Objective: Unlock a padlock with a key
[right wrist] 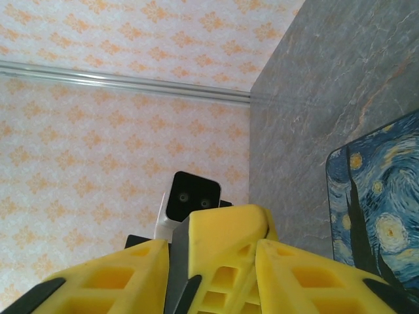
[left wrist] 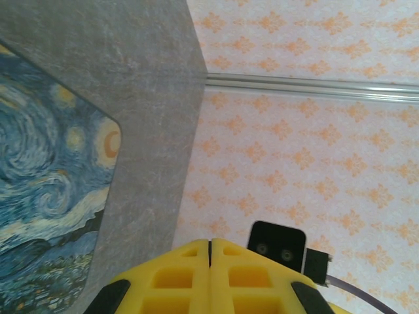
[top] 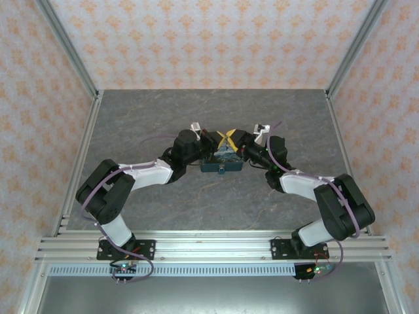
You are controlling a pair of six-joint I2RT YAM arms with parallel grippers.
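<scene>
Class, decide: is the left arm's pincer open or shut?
Shut. The left pincer shows its yellow fingers meeting along a thin seam, no gap.

Matt stone-look top, printed box, plastic and bare metal

We're looking at the table (top: 137, 124), grey, veined and matt like stone; the blue box (left wrist: 46, 196) lies smooth with a soft sheen on its print. The left gripper (left wrist: 210, 245) shows matt yellow plastic, moulded in cells. We see the rails (top: 209, 243) as brushed metal, and the walls (top: 216, 39) look papery, flat.
</scene>
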